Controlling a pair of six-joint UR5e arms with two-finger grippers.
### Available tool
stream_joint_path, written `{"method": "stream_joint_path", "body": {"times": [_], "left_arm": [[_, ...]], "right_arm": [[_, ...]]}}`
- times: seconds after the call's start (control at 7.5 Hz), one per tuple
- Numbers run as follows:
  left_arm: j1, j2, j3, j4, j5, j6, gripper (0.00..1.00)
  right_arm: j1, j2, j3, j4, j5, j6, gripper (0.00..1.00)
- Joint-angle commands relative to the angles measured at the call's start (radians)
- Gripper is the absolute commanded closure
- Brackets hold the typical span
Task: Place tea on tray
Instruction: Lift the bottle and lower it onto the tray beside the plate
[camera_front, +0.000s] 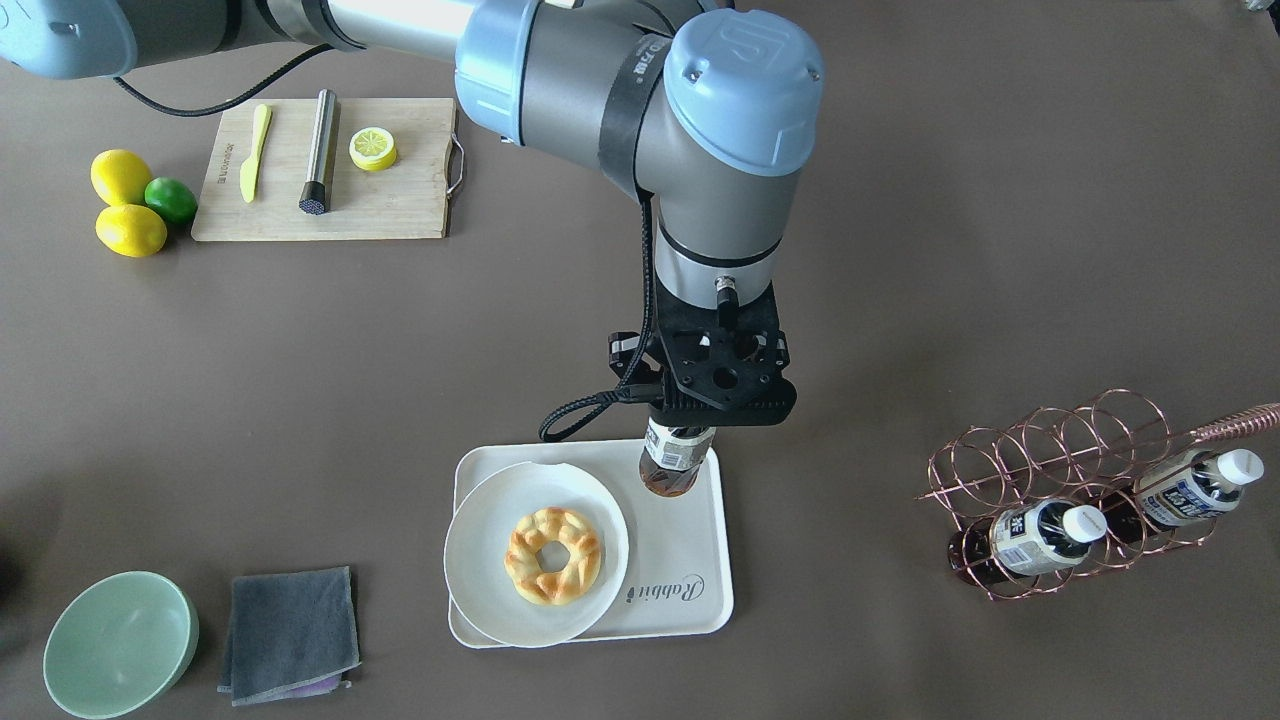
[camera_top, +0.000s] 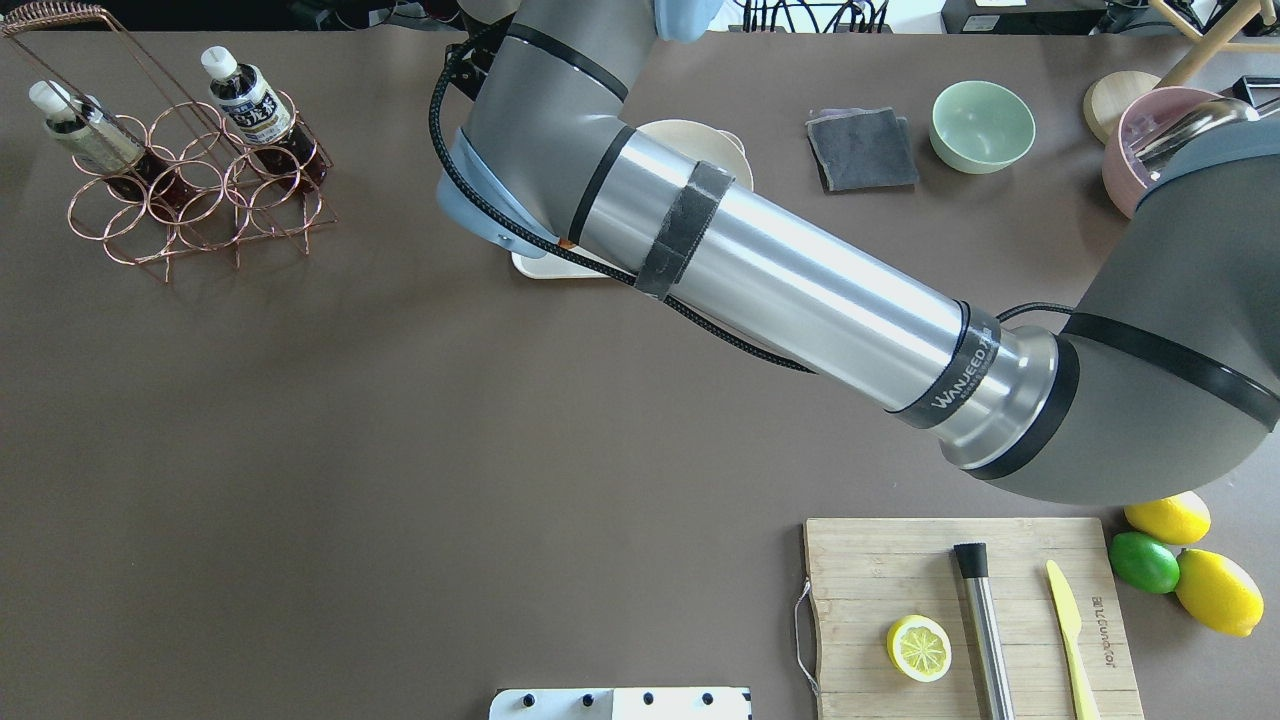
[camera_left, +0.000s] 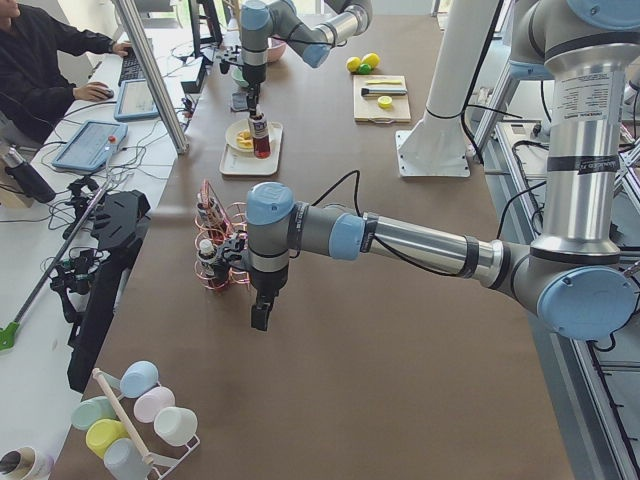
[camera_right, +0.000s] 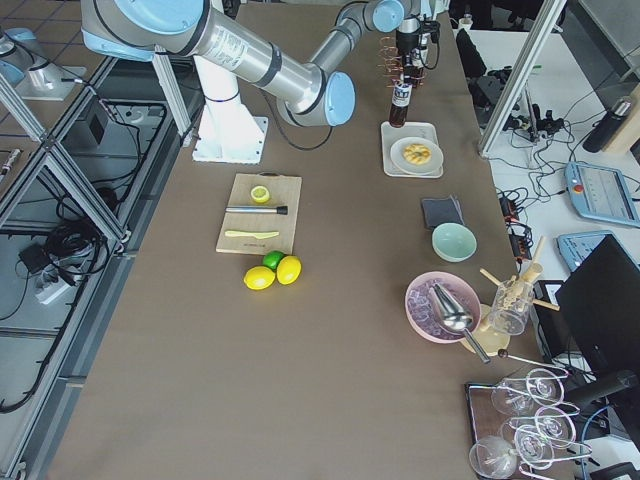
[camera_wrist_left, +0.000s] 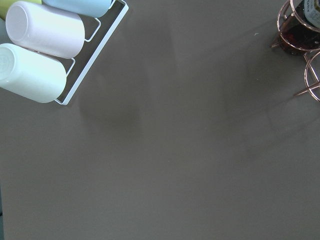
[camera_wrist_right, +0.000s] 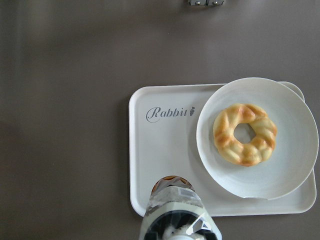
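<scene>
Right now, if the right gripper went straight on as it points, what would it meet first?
The tray: the right gripper, jaws shut on the tea, points straight down at its bare floor beside the plate. Whether the tea already touches is unclear.

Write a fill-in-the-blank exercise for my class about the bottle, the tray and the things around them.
1. The right gripper holds the tea upright at a corner of the tray, which bears the word ____.
2. The copper wire rack holds ____ bottles.
3. On the cutting board lies a slice of ____.
Missing words: Rabbit, two, lemon.
</scene>
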Motion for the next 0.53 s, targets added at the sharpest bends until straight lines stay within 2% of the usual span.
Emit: {"method": "stream_joint_path", "body": {"times": [0.0, 0.4], "left_arm": [[0.001, -0.016, 0.02, 0.0, 0.0, 0.0, 0.02], [0.001, -0.05, 0.052, -0.002, 0.0, 0.0, 0.02]], "right_arm": [[0.016, 0.022, -0.159, 0.164, -0.002, -0.008, 1.0], [0.017, 0.023, -0.181, 0.181, -0.007, 0.004, 1.0]]}}
